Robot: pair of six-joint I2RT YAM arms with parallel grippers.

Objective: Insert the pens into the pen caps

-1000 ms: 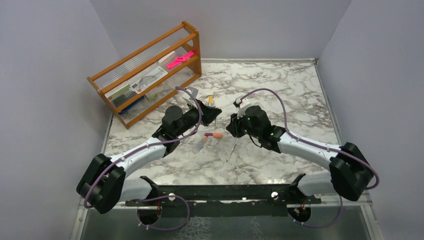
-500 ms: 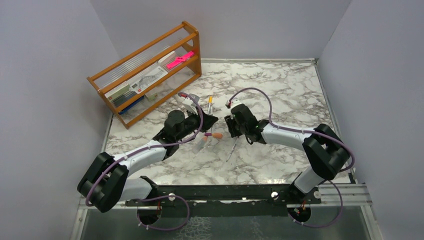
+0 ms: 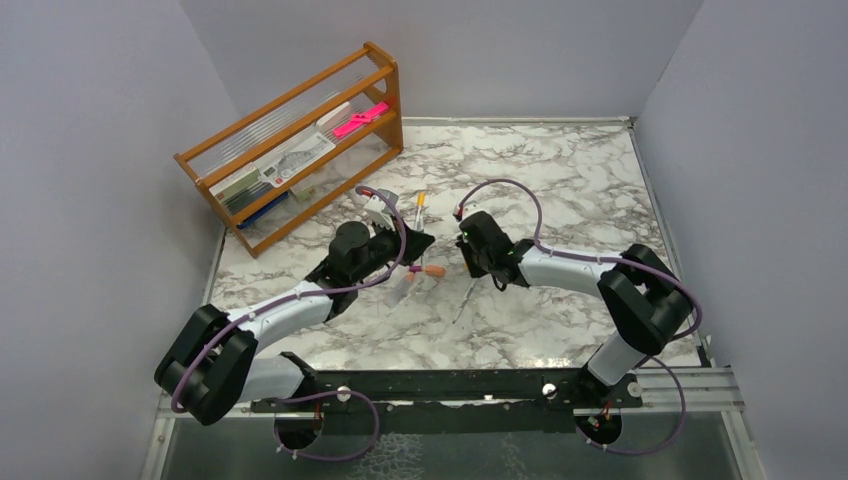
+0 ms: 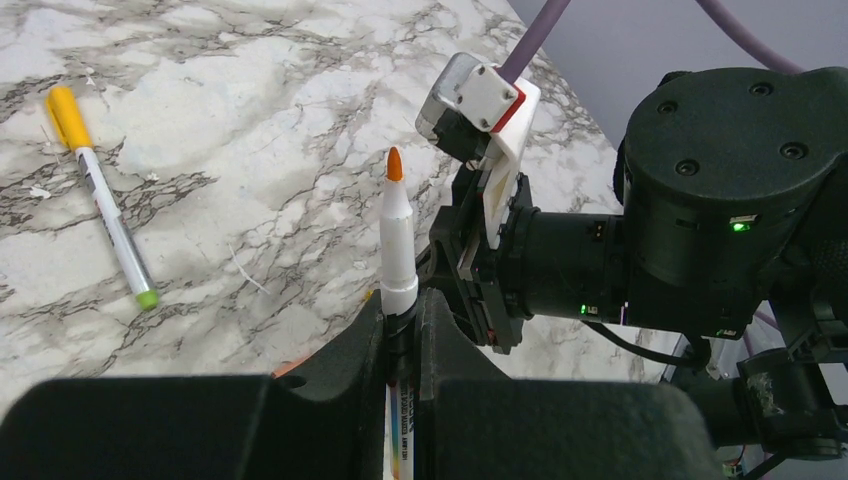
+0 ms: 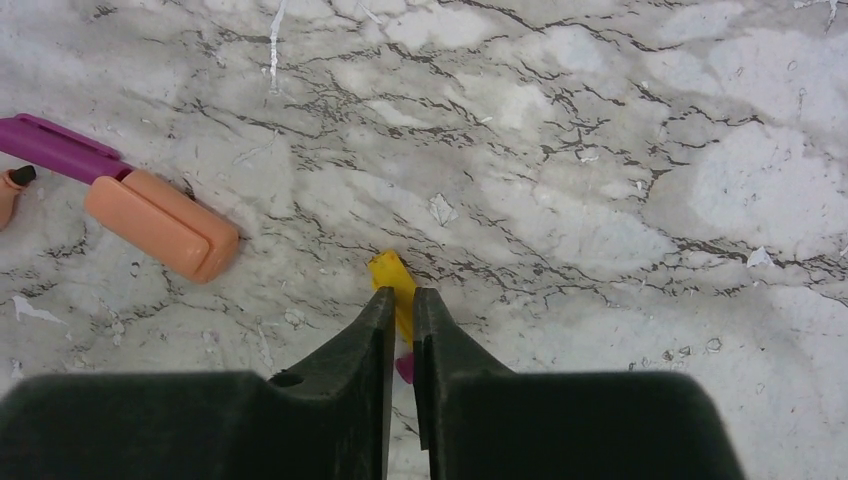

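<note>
My left gripper [image 4: 400, 305] is shut on a pen [image 4: 396, 240] with a white barrel and a bare orange tip that sticks out from the fingers. My right gripper [image 5: 402, 300] is shut on a small yellow pen cap [image 5: 390, 278], just above the marble. In the top view the two grippers, left [image 3: 420, 243] and right [image 3: 466, 250], face each other closely at mid-table. A purple pen [image 5: 55, 148] with an orange-pink cap [image 5: 165, 225] lies between them. A yellow-capped pen [image 4: 105, 215] lies farther back.
A wooden rack [image 3: 290, 150] with flat items and a bright pink piece stands at the back left. Another slim pale pen [image 3: 465, 298] lies in front of the right gripper. Grey walls close in the marble table [image 3: 580, 180] on three sides.
The right arm has folded in, its elbow swinging left and back, and its gripper has shifted slightly left toward the left gripper. The left gripper has come down a little with the pen.
</note>
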